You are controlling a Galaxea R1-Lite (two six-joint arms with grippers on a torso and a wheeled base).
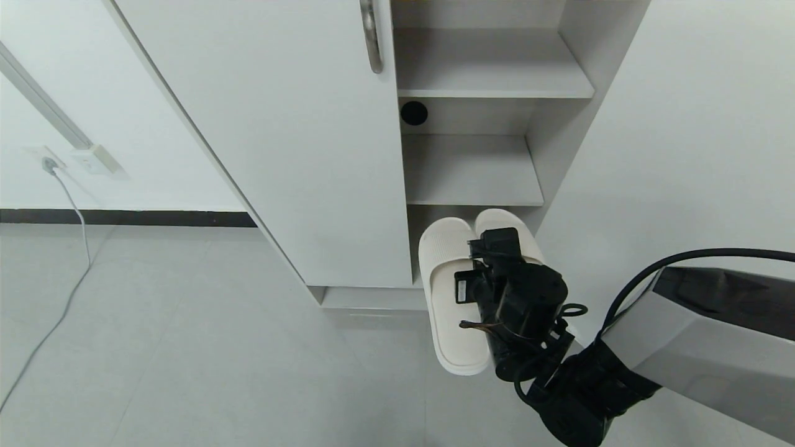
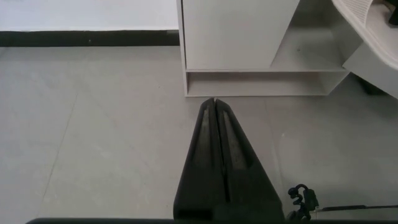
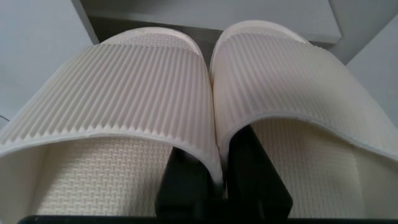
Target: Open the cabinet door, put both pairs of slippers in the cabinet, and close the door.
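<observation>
A pair of cream slippers (image 1: 456, 292) hangs side by side above the floor, toes pointing into the bottom of the open cabinet (image 1: 472, 167). My right gripper (image 1: 487, 261) is shut on their two inner straps; in the right wrist view one black finger sits inside each slipper (image 3: 155, 106), pinching the straps together at my right gripper (image 3: 219, 180). My left gripper (image 2: 215, 106) is shut with nothing in it, low over the floor in front of the cabinet base (image 2: 261, 81). The cabinet's right door (image 1: 671, 155) stands swung open; the left door (image 1: 279, 136) is closed.
The cabinet has bare white shelves (image 1: 490, 81) with a round hole (image 1: 413, 113) in the back panel. The left door carries a metal handle (image 1: 371, 37). A grey cable (image 1: 68, 248) runs from a wall socket across the floor at the left.
</observation>
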